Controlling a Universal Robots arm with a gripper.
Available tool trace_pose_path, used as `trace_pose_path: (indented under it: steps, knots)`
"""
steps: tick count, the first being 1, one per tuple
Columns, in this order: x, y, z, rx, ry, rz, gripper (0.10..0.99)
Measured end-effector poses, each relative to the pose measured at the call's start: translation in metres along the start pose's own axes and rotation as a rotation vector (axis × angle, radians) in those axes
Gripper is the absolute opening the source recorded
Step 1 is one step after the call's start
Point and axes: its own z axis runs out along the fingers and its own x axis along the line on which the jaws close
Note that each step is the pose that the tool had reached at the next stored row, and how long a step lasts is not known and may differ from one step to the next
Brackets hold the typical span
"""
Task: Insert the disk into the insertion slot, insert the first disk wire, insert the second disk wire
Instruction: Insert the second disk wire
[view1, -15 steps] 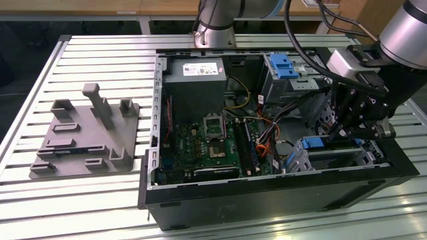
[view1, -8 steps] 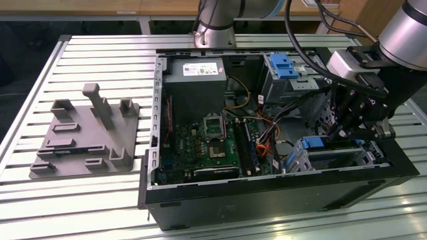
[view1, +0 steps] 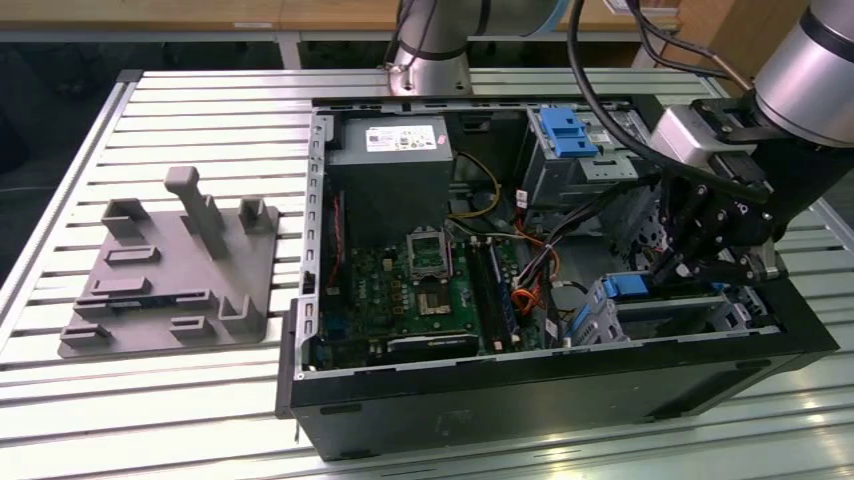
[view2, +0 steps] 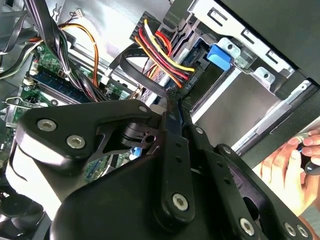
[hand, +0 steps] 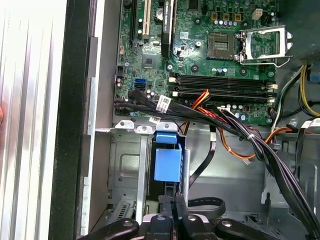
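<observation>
The gripper (hand: 174, 207) pinches a flat black cable just beside the disk's blue handle (hand: 167, 159), already seated in the insertion slot (hand: 125, 170); misaligned, its connector could jam or snag the wire bundle (hand: 240, 132).

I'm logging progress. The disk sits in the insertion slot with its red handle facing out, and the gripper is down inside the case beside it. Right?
Not quite. The handle of the disk is bright blue, not red, as the first wrist view shows. The rest holds: it sits in the insertion slot, with the gripper inside the case beside it.
</observation>
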Motion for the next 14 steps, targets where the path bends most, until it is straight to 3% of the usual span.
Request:
trace_pose_path:
  steps: [2, 3, 5, 6, 14]
  knots:
    - [0.0000, 0.0000, -0.0002, 0.000, 0.0002, 0.000, 0.157]
    - [0.0001, 0.0000, -0.0012, 0.000, 0.0001, 0.000, 0.216]
    - [0.0001, 0.0002, -0.0062, 0.000, 0.0001, 0.000, 0.216]
    - [0.0000, 0.0004, -0.0103, 0.000, -0.0002, 0.000, 0.282]
    - [-0.0023, 0.0021, -0.0470, 0.001, -0.0002, 0.007, 0.282]
